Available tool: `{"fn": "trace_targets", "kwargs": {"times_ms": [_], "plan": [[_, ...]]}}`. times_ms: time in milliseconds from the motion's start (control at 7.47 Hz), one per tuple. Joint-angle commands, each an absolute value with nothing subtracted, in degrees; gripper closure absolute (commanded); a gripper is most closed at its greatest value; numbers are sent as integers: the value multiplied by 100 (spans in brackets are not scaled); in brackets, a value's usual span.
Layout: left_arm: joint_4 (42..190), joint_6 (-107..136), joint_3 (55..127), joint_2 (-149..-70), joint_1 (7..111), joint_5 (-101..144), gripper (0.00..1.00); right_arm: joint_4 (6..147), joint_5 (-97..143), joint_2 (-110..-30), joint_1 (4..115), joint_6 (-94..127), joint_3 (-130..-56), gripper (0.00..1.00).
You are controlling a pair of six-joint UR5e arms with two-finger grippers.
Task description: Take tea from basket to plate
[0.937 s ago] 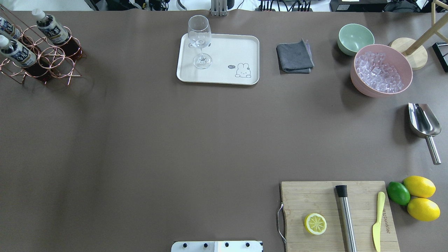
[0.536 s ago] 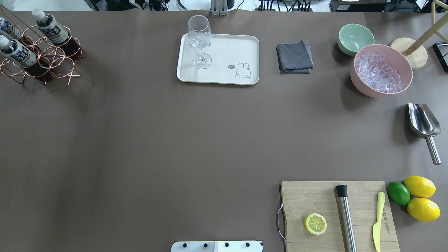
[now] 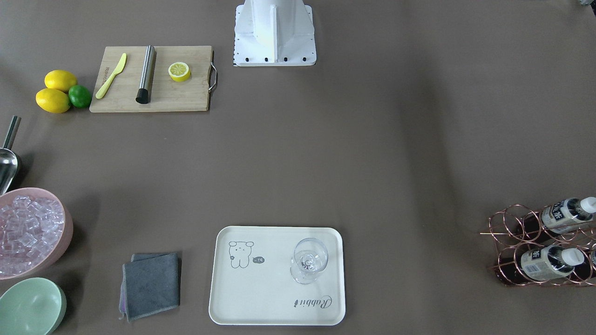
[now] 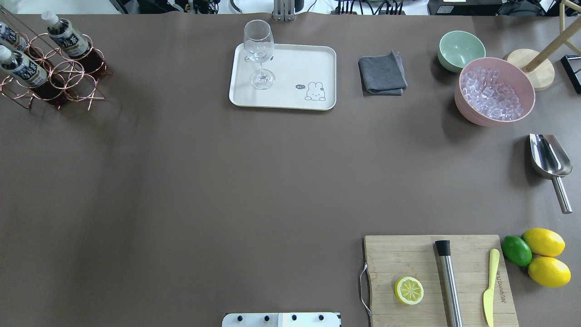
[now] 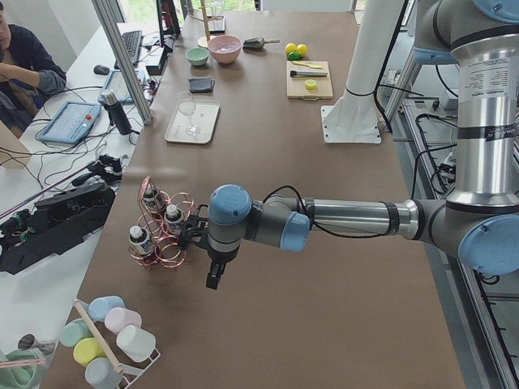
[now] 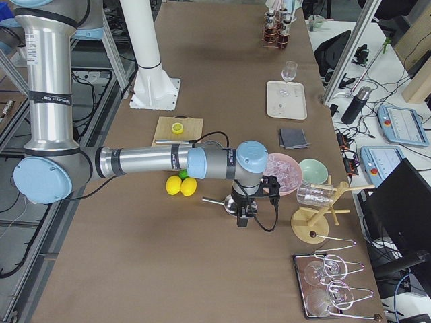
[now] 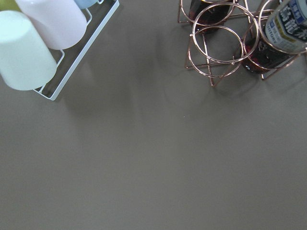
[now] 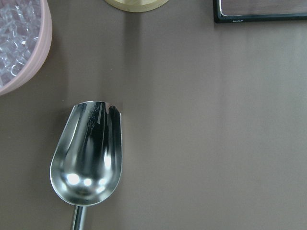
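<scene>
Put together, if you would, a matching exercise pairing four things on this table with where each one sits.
Things:
1. wine glass
2. lemon half
3. ice cubes
4. tea bottle

Places:
A. in the pink bowl
B. on the cream tray
C. in the copper wire rack
D. on the wooden cutting board

Pairs: 1-B, 2-D, 3-A, 4-C

The basket (image 4: 69,78) and one tea (image 4: 8,37) run off the overhead view's left edge.
</scene>
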State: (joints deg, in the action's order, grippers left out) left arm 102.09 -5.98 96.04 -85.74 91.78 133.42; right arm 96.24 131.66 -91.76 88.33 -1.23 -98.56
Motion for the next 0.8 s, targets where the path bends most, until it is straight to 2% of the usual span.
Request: {"fn": "trace_targets", "kwargs": {"times_ms": [0, 669], "plan": [[10195, -2314, 9624, -8814, 9167, 13786, 2, 9624, 13166, -9176, 8833, -123, -9861, 0], [9716, -4734, 9606, -9612, 9088, 13904, 2, 9624, 13166, -9176, 8833, -123, -9844, 0]]}}
